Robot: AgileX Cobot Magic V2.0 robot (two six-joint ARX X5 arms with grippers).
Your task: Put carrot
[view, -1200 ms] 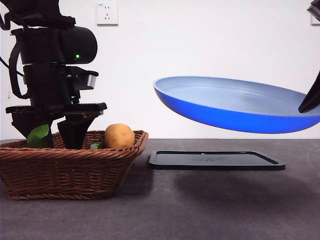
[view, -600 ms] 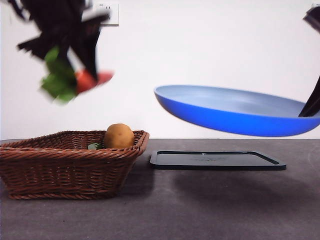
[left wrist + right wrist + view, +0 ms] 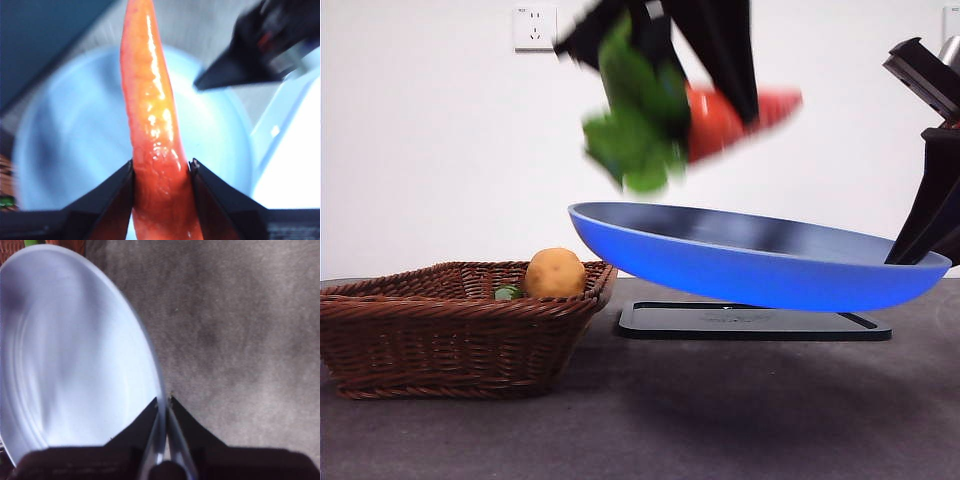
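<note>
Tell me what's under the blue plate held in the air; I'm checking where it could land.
Under the round blue plate, the flat black rectangular tray lies on the dark grey table. The plate hides the tray's far edge. The orange carrot hangs above.

One carrot (image 3: 740,118), one plate (image 3: 760,270), one potato (image 3: 555,273), one basket (image 3: 450,340), one tray (image 3: 750,322), possibly one green vegetable (image 3: 507,293).

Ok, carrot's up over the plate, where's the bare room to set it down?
The blue plate, held at its rim by the right gripper, shows a bare inner face under the carrot in the left gripper. The black tray below is shadowed by the plate. The basket is mostly empty but for the potato and a green vegetable.
</note>
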